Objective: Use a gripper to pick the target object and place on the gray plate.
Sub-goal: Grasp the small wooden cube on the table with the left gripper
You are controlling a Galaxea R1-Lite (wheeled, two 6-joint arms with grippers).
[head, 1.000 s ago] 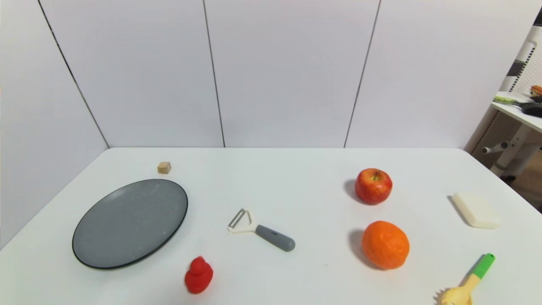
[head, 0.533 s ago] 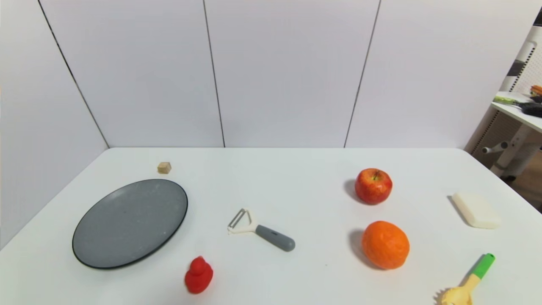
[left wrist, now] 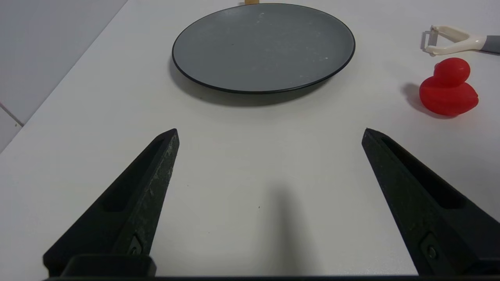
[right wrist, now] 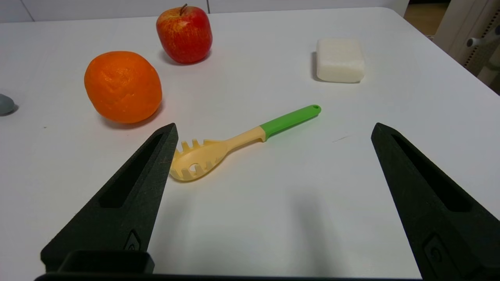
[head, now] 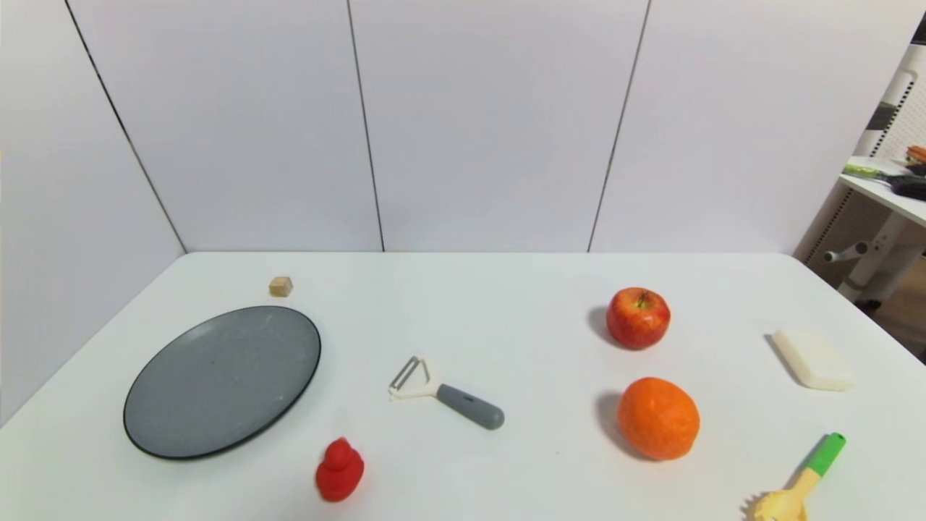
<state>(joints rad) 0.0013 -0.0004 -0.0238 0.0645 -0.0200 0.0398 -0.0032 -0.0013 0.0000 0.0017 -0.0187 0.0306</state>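
The tiny light-brown wooden cube sits on the white table just behind the gray plate at the far left. In the left wrist view only a sliver of the cube shows beyond the plate. Neither gripper shows in the head view. My left gripper is open and empty above bare table, in front of the plate. My right gripper is open and empty above the table near a pasta spoon.
A red toy duck and a peeler lie right of the plate. An apple, an orange, a white soap bar and a yellow-green pasta spoon lie on the right half. White walls stand behind and left.
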